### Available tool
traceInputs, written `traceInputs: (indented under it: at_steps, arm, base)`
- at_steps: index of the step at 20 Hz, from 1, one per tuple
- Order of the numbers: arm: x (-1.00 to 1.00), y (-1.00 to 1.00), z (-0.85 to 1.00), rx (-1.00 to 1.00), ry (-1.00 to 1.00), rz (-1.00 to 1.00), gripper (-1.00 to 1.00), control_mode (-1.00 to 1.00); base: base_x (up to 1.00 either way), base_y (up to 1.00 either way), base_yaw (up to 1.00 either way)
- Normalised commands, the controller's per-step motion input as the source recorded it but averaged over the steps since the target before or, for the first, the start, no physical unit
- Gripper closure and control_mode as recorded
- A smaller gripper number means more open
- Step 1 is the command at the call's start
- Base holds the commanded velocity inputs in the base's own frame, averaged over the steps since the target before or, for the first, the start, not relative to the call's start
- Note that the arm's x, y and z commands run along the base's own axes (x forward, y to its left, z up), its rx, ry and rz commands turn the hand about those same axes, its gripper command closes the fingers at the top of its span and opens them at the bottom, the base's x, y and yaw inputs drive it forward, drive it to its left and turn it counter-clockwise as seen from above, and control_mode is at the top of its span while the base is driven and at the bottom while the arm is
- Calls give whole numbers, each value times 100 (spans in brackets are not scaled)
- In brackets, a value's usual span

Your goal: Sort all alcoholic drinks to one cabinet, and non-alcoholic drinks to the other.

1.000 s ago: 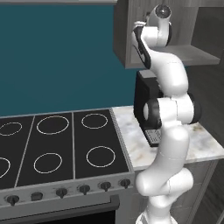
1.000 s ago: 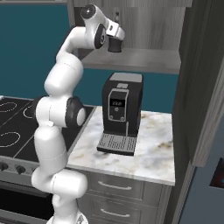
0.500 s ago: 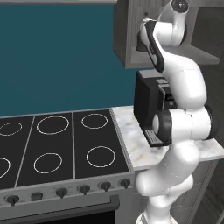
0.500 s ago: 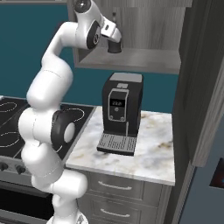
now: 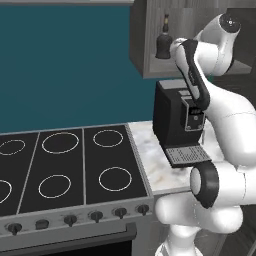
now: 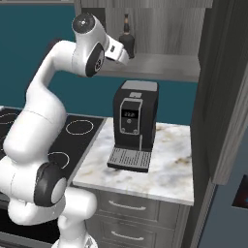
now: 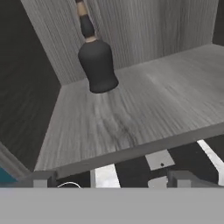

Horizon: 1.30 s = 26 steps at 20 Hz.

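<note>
Squat blackish round-bodied glass bottle with long neck [image 7: 97,63] — upright at the back left corner of the grey wooden cabinet shelf [image 7: 144,109], released. Fingers [image 7: 107,179] spread wide, empty, just off the shelf's front edge. Placement step apparently done — next, pulling clear and fetching another drink.

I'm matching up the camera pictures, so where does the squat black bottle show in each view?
Left base view: black bottle at top centre, in the open cabinet.
Right base view: top centre, on the cabinet shelf beside the arm.
Hand view: upper left, near the back corner.
Shared landmark: the coffee machine below the cabinet.
</note>
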Motion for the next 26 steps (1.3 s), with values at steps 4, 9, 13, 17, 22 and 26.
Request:
traceInputs:
  at_steps: [4, 9, 13, 17, 22, 26]
  arm:
    - [-100, 15, -27, 0, 1, 9, -100, -100]
    - [-100, 24, -13, 0, 9, 7, -100, -100]
    - [-100, 27, -13, 0, 7, 3, -100, -100]
    - [-84, 28, -11, -3, 6, 1, -100, -100]
    - [-52, 17, -21, -1, 14, 2, -100, -100]
    - [-38, 19, -18, 0, 11, 2, -100, -100]
  base:
    - [0, 0, 0]
    - [0, 0, 0]
    - [0, 0, 0]
    - [0, 0, 0]
    - [0, 0, 0]
    - [0, 0, 0]
